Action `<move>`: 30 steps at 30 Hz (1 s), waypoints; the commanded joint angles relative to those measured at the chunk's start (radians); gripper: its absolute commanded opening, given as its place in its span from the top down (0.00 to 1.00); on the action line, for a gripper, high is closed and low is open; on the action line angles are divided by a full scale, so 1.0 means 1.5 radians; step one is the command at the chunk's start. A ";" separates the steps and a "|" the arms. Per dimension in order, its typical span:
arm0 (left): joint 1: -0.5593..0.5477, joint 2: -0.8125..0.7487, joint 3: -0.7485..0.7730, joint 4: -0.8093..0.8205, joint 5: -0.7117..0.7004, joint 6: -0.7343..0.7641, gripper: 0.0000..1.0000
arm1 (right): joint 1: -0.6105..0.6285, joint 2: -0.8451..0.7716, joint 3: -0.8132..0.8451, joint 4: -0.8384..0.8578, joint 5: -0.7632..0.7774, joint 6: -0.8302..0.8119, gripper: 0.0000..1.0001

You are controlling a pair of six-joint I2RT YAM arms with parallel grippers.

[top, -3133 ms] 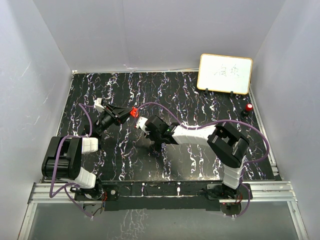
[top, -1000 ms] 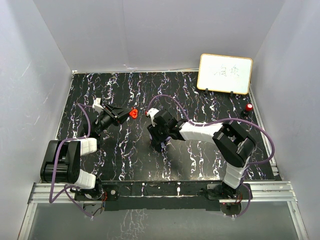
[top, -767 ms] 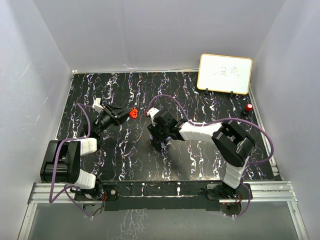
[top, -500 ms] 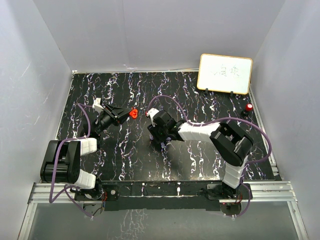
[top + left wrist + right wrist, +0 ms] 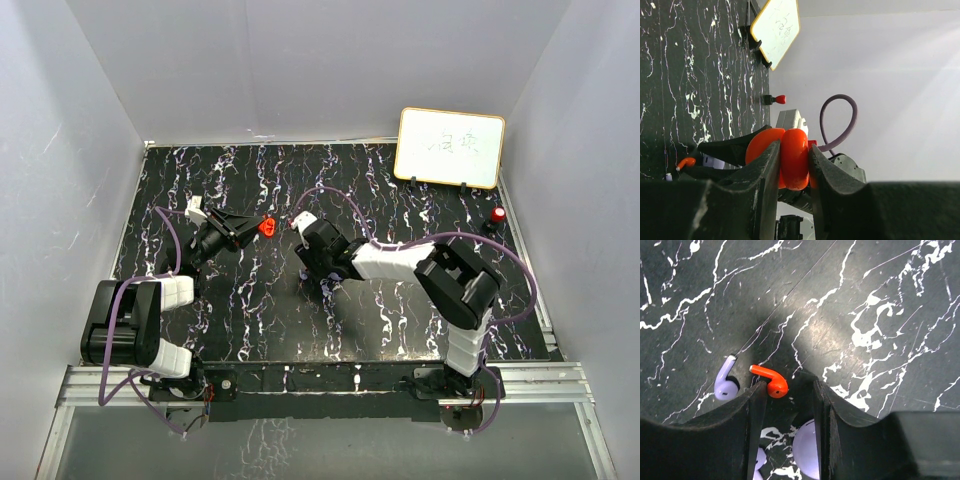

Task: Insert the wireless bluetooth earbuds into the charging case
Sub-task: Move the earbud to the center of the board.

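Red earbud [image 5: 771, 381] cannot be picked out from above; the right claw [image 5: 322, 286] points down at the table [image 5: 400, 205], with the left claw [image 5: 257, 227] near it. Left wrist: that claw is clenched on the red case [image 5: 794, 165]. Right wrist: released jaws straddle the red earbud off-centre, with the purple earbud [image 5: 726, 383] just outside them. Centre over it, then close gently.

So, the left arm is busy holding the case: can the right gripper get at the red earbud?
Probably yes: the right gripper hangs open right over the red earbud, with nothing covering it. The purple earbud lies close beside it.
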 commanded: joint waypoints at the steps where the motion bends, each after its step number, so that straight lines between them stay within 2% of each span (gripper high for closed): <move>1: 0.006 -0.005 0.016 0.009 0.012 0.006 1.00 | 0.000 0.027 0.035 0.015 0.057 -0.026 0.60; 14: 0.006 0.001 0.013 0.016 0.012 0.006 1.00 | -0.019 0.058 0.081 0.023 0.140 -0.045 0.59; 23: 0.006 -0.001 0.009 0.019 0.014 0.003 1.00 | -0.037 0.084 0.113 0.015 0.146 -0.031 0.59; 30: 0.007 -0.001 0.013 0.014 0.014 0.006 1.00 | -0.040 0.037 0.098 0.026 0.124 -0.026 0.59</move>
